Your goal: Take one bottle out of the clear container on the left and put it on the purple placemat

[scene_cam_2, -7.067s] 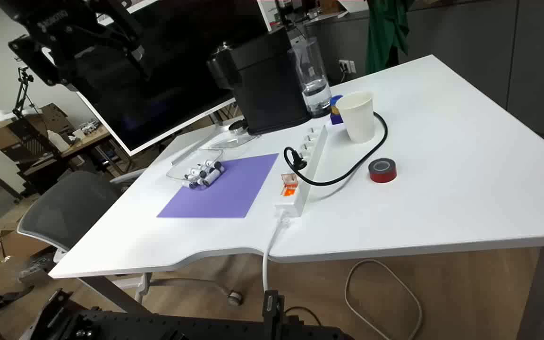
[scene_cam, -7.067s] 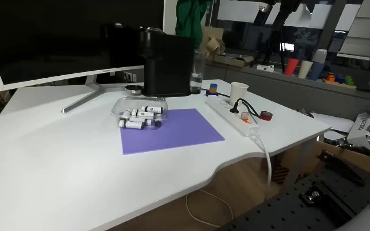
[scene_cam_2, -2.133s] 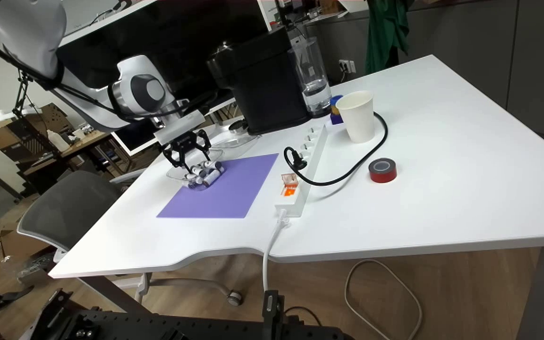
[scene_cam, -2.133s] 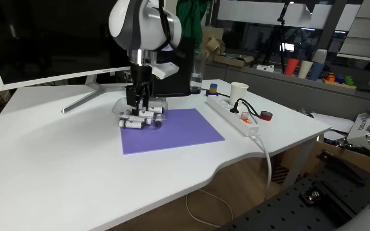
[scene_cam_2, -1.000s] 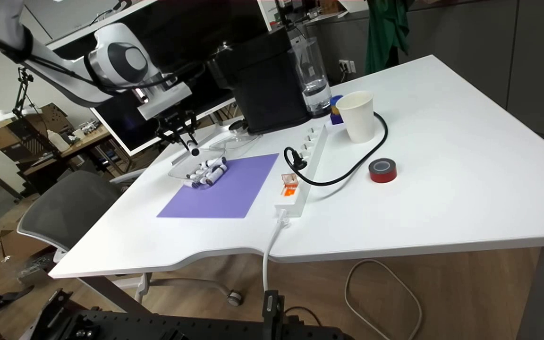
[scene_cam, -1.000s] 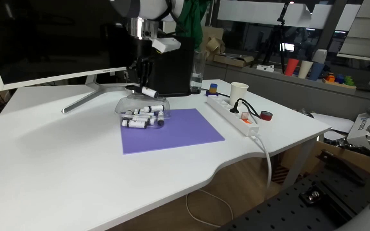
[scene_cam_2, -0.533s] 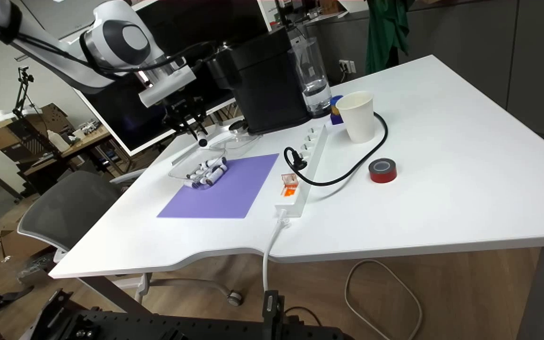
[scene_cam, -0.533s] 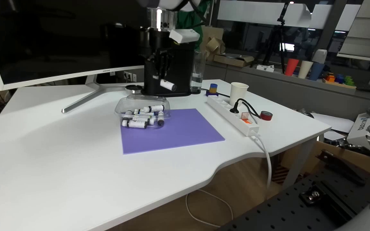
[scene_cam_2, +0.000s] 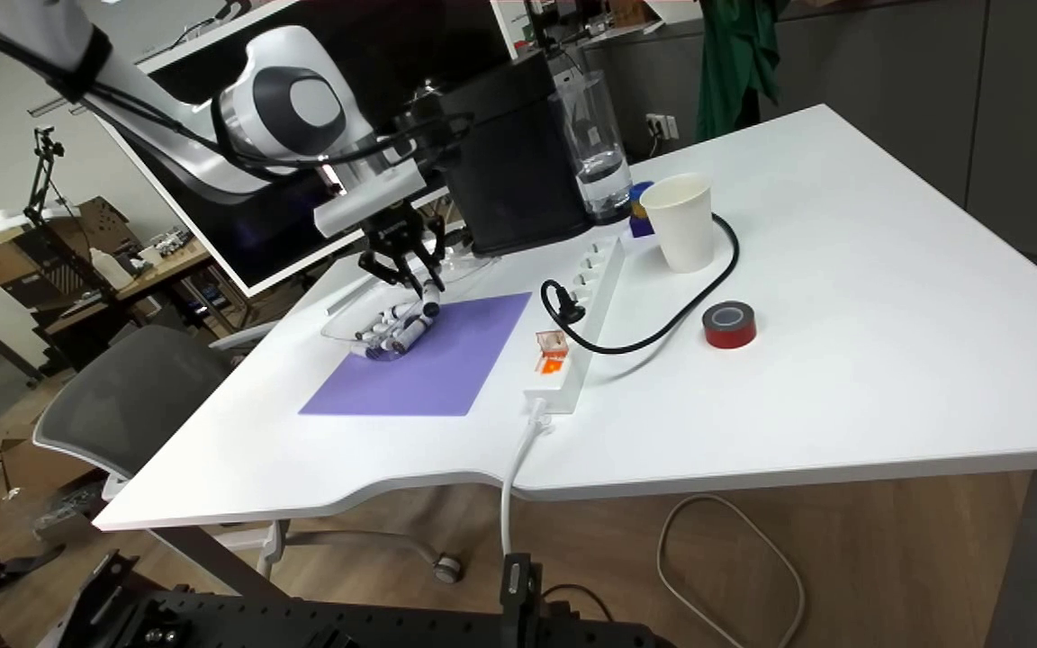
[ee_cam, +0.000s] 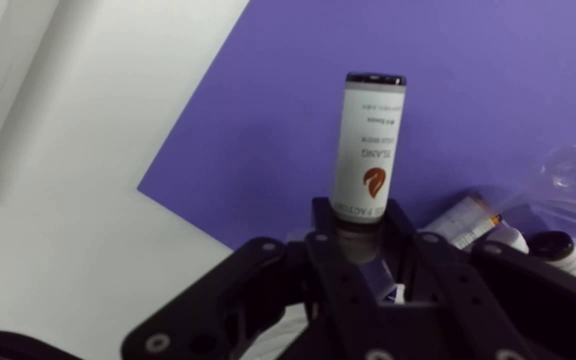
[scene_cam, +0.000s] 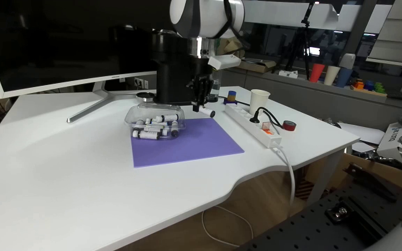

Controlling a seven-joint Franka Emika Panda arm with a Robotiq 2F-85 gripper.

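A small white cylindrical bottle (scene_cam: 206, 111) is held raised, tilted with its dark end lower in an exterior view, an orange-red emblem on its label; in the wrist view a flat violet-purple rectangular placemat (ee_cam: 268, 125) spreads behind it; a low, see-through plastic container (scene_cam: 141, 111) sits over one placemat corner in both exterior views, several similar bottles (scene_cam: 148, 134) lying jumbled inside.

An office or lab is suggested by a wide, white-framed, black-screened monitor (scene_cam: 68, 42), a flat white desk (scene_cam: 82, 181), a grey mesh-backed chair (scene_cam_2: 136, 391) and a black tripod (scene_cam: 306, 35)
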